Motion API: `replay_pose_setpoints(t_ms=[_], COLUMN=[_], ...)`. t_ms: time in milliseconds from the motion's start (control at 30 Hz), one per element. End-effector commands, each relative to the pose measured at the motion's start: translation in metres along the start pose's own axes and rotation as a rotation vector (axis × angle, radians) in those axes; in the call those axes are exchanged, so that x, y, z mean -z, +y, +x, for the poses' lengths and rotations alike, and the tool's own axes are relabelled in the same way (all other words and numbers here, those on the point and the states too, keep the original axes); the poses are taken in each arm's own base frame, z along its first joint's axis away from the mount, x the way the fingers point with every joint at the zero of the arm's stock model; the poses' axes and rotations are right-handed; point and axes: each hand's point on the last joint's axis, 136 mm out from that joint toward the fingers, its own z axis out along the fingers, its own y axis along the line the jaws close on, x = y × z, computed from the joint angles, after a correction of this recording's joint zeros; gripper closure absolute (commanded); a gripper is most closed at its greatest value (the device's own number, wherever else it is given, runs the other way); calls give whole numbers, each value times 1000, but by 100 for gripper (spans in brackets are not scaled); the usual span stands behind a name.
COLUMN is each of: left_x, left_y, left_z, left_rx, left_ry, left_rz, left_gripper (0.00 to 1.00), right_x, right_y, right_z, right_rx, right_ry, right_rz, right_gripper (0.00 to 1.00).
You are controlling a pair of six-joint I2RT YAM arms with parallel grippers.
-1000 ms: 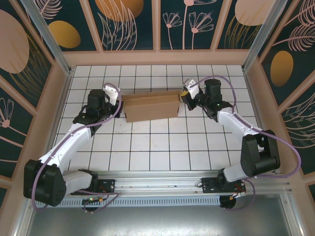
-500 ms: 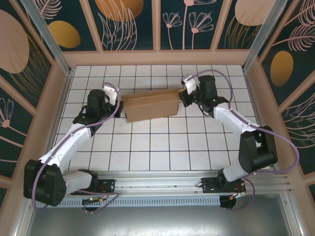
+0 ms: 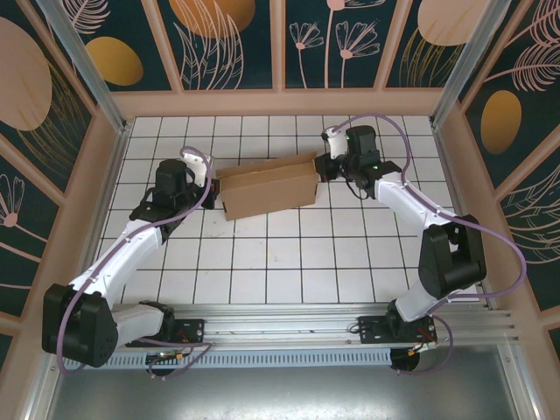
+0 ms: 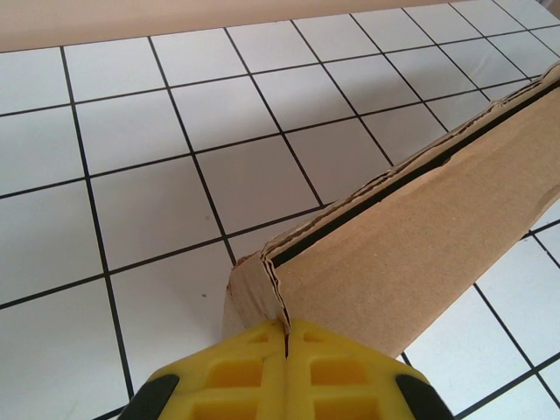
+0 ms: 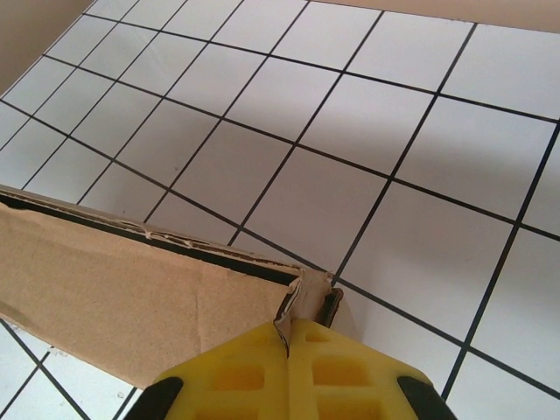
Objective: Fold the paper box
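Right gripper has swung further from the arm bases and a bit leftward vs a sec ago. It took that end of the paper box w/ it, so the box now sits skewed, right end further back than the left. Left gripper hasn't budged.

Top view: box is plain brown corrugated cardboard, a long shallow rectangle. It's held up above the table, glossy white square tiles w/ thin black grid lines. One gripper sits at each short end of the box, touching it. Lilac cables loop off both arms either side of the box. Aluminium rail w/ the arm bases is well to the near side of the box. Beyond its far side are peach-framed dark wall panels w/ painted flowers, leaves and orange discs.

Left wrist view: left gripper has yellow ribbed plastic pads, pressed together, w/ the corner edge of the box pinched in the seam. Cardboard is matte, its edge rough and layered, w/ a dark slit running along the top between layers.

Right wrist view: right gripper has the same yellow pads, closed tight on a small crumpled tab at the end corner of the box. A ragged layered edge w/ a dark gap runs off to the left from the jaws. Tiles around the box give a soft sheen.
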Motion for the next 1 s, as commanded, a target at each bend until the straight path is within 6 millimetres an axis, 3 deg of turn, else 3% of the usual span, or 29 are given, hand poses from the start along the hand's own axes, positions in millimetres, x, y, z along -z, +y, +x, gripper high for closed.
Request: replay_pose_setpoints(t_ms=[0,267,600,967], left_x=[5,5,9,2], left_y=[-13,-9,-4,-8], left_z=[-23,-23,-33,-32], left_rx=[-5,7,47,107], left_ry=[-64,-62,-68,-43], left_rz=[49,31,-10,21], left_gripper=[100,100,100,100], right_x=[-4,-8,6,4], right_y=[9,2,-6,9], right_z=[12,32,40,41], right_rx=[-40,-16,34,57], right_ry=[58,88,21,16], right_rz=[2,98,218,197], right_gripper=[100,100,100,100])
